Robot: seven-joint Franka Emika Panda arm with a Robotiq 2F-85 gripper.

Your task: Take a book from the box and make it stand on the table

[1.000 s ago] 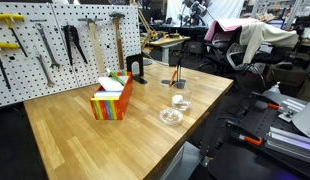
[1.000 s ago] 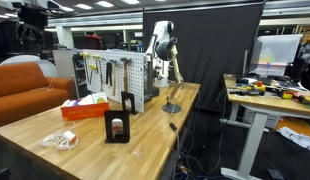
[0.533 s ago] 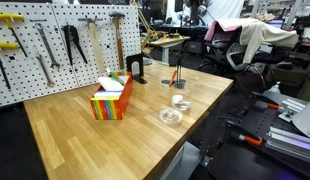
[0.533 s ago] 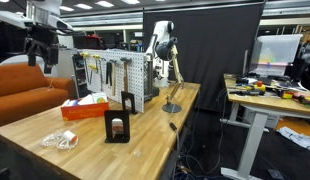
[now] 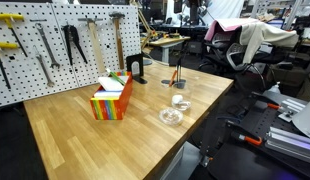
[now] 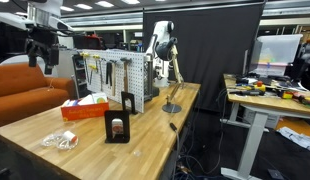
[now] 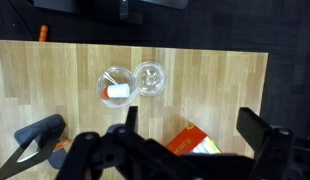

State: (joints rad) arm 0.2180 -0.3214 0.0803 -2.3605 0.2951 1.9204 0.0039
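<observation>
The orange-red box (image 5: 111, 102) with rainbow stripes stands on the wooden table (image 5: 85, 140). A white-faced book lies across its top, and the green book (image 5: 117, 76) shows as a thin strip at its far side. In the wrist view the box (image 7: 187, 143) lies below, partly hidden by my gripper (image 7: 193, 125), which is open and empty. In an exterior view my gripper (image 6: 41, 52) hangs high above the table, well above the box (image 6: 83, 108).
Two clear round containers (image 5: 180, 101) (image 5: 170, 117) sit near the table's edge. A pegboard with tools (image 5: 55, 40) stands behind the box. A black stand (image 5: 136, 68) and an orange-handled tool (image 5: 176, 75) are at the far end.
In an exterior view my gripper came down from the top of the picture about a second ago. It has held still for the last half second. The box has not moved.
</observation>
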